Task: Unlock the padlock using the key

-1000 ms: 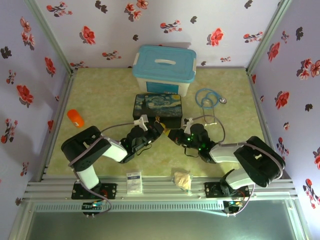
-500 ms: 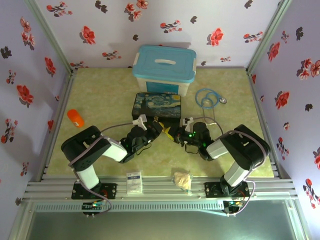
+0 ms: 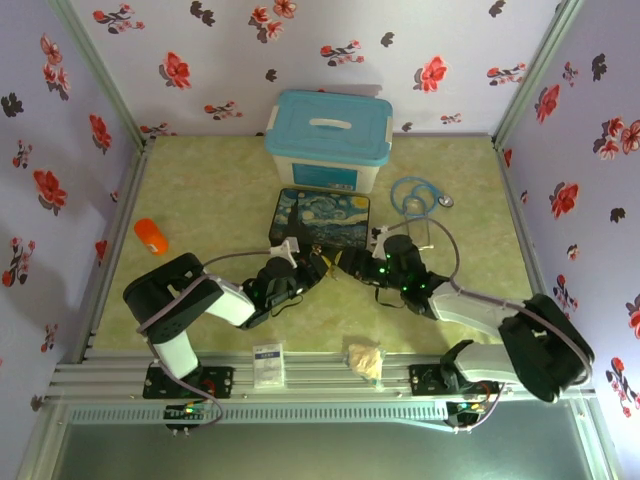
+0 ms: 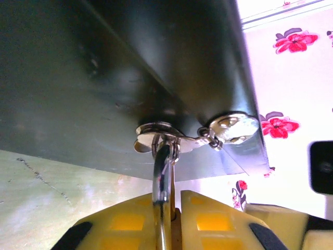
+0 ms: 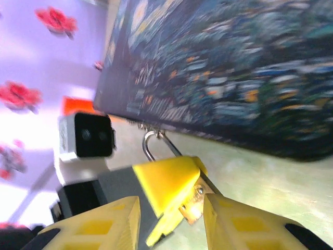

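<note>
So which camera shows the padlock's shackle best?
Left wrist: the shackle stands sharp between the left tool's yellow fingers, through the box hasp. Right wrist shows it small and blurred; from the top it is too small to tell.

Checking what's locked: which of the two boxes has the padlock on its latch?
The dark starry-night box in front: the silver shackle of the padlock passes through its latch ring. The blue-lidded white bin stands behind it.

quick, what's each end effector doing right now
Left end effector: closed on the padlock.
Right end effector: open, fingers spread close by the padlock.
</note>
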Robot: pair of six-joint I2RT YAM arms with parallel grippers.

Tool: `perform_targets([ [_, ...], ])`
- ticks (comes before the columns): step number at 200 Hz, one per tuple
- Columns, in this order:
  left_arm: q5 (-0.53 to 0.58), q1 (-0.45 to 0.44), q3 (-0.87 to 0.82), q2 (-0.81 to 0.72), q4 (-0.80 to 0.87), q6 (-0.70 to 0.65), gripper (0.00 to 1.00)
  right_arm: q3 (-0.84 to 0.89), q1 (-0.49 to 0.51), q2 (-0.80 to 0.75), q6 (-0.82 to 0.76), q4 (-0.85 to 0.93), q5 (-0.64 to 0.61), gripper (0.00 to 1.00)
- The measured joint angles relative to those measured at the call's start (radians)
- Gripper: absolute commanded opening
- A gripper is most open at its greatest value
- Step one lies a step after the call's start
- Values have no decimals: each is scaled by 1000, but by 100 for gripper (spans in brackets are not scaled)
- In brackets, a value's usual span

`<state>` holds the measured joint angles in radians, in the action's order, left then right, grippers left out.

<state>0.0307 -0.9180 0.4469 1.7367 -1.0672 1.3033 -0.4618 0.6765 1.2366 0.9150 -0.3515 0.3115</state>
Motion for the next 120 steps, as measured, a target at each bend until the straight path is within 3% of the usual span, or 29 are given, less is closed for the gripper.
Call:
perform_targets([
  [56,-2,2,-2,-8,26,0,0,-112,180,-5,-407,384,-265,36],
  [92,-2,2,-5,-37,58,0,0,-146,266,85,-547,417,-381,36],
  [120,-6,2,-5,-42,58,0,0,-172,328,156,-626,418,-481,29],
])
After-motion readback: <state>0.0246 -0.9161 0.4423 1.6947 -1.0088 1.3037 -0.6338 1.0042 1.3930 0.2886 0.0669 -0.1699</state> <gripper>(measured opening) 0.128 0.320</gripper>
